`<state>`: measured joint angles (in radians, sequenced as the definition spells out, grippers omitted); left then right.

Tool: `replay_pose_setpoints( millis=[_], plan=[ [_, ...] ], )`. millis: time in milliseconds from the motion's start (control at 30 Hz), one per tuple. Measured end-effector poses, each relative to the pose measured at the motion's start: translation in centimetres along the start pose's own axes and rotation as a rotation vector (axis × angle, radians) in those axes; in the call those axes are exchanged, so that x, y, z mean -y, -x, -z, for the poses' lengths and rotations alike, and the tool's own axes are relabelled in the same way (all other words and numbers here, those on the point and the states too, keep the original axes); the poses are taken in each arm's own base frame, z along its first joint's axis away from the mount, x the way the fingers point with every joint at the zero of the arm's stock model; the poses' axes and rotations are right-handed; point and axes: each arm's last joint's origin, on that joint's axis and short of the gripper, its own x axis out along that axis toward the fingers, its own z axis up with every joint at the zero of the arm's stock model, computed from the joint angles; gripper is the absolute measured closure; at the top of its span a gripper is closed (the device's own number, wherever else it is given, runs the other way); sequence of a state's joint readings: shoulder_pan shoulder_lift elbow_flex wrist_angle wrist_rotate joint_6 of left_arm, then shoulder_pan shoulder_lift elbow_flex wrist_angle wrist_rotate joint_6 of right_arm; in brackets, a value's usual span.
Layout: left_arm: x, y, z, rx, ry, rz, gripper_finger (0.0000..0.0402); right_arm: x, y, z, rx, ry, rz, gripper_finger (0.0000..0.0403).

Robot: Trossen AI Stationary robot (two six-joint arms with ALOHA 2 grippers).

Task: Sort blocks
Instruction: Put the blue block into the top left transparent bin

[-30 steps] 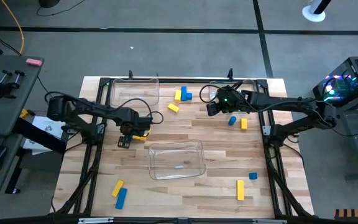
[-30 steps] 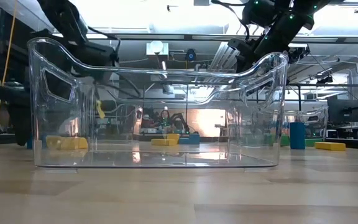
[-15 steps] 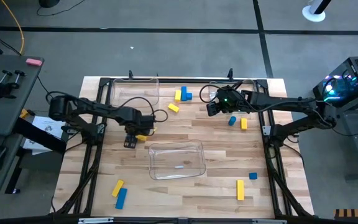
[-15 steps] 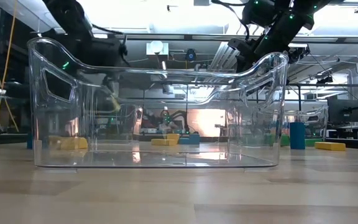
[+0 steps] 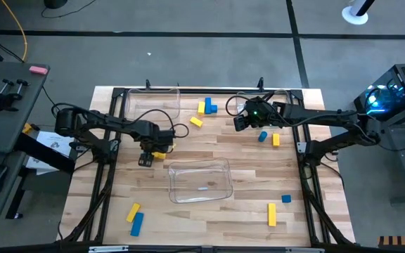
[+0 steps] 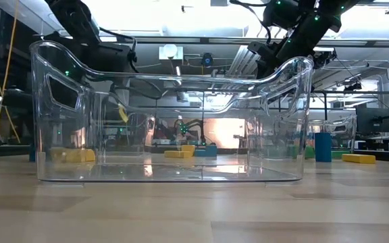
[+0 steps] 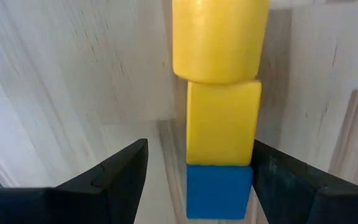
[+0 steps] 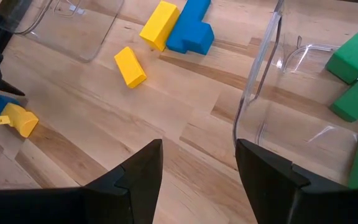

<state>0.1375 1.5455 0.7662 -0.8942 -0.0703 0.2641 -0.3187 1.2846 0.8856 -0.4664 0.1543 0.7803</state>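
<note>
Hovering, left tool (image 7: 198,143): fingers apart, straddling a row of three blocks on the bench, left of centre; nothing clamped.
Row of blocks: rounded yellow block (image 7: 219,40), yellow cube (image 7: 222,121), blue block (image 7: 219,190), end to end.
Right tool (image 8: 199,142): fingers apart, empty, above the bench toward the far edge, beside the far-right bin (image 8: 260,87).
Green blocks (image 8: 353,59): inside that bin.
Centre bin (image 5: 200,180): clear, toward the near edge.
Loose blocks: yellow-and-blue cluster (image 5: 206,107) by the far edge; yellow bar (image 5: 271,214) near the near-right corner; yellow-and-blue pair (image 5: 134,217) near the near-left corner.
</note>
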Motion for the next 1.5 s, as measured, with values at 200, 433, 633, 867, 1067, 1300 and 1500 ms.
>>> replay_pose_setpoints(
  millis=[200,433,633,867,1067,1300,1500],
  plan=[
    [0.0,0.0,0.0,-0.001,0.001,0.000,0.0154,0.0,0.0,0.0,0.000,-0.001,0.000,0.0203],
    [0.1,0.0,0.4,-0.039,-0.003,0.010,0.0175,0.0,0.0,0.0,0.000,0.003,0.000,0.0203],
    [0.1,0.0,0.3,-0.033,-0.018,0.009,0.0176,0.0,0.0,0.0,0.000,0.003,0.000,0.0203],
    [0.1,0.0,0.3,-0.034,0.004,0.016,0.0216,0.0,0.0,0.0,0.000,0.003,-0.001,0.0203],
    [0.2,0.1,0.5,-0.048,-0.001,0.048,0.0309,0.0,0.0,0.0,0.000,0.003,-0.001,0.0203],
    [-0.3,2.0,1.0,-0.162,-0.056,0.085,0.0309,0.0,0.0,0.0,0.000,0.003,-0.001,0.0203],
    [-2.7,6.1,0.2,0.012,0.015,-0.024,0.0309,0.0,0.0,0.0,0.001,-0.002,-0.001,0.0203]
  ],
)
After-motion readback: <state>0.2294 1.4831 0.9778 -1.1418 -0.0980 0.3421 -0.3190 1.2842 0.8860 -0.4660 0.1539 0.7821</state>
